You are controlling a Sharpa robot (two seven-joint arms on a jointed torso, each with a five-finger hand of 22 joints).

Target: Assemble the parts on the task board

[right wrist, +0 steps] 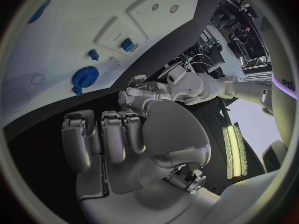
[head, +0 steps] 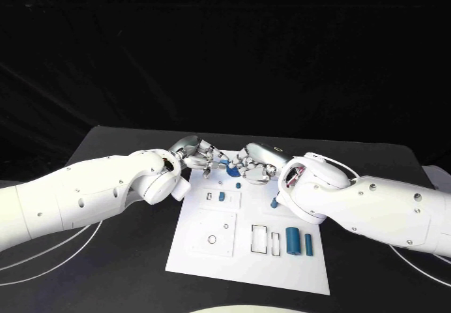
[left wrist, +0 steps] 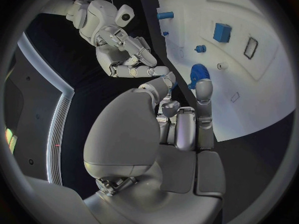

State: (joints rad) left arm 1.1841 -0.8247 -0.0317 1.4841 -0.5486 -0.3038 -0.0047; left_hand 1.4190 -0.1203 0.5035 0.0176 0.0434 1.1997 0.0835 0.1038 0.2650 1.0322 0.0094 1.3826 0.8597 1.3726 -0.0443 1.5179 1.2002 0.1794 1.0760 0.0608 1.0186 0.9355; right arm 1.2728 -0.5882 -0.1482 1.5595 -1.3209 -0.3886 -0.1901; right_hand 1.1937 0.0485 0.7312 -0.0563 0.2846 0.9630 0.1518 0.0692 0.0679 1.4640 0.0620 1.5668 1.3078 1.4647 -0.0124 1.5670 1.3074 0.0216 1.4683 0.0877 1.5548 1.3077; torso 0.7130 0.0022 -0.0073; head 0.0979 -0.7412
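Observation:
The white task board [head: 246, 261] lies in the middle of the black table. A blue gear [head: 225, 163] [left wrist: 197, 75] [right wrist: 84, 76] sits on its far end, between my two hands. My left hand [head: 193, 155] [left wrist: 181, 119] hovers at the board's far left corner, one fingertip [left wrist: 204, 88] right at the gear's edge, most likely holding something. My right hand [head: 253, 164] [right wrist: 109, 137] hangs just right of the gear, its fingers bent and empty. A small blue peg [head: 238, 185] [right wrist: 93, 54] and a blue block [head: 221, 195] [right wrist: 128, 45] stand in the board nearer to me.
Two blue cylinders [head: 293, 240] [head: 308, 244] lie on the board's near right part beside empty slots [head: 259, 238]. Another blue piece [head: 274, 203] shows under my right forearm. Black table [head: 122, 274] surrounds the board, with white cables [head: 38, 264] at the left.

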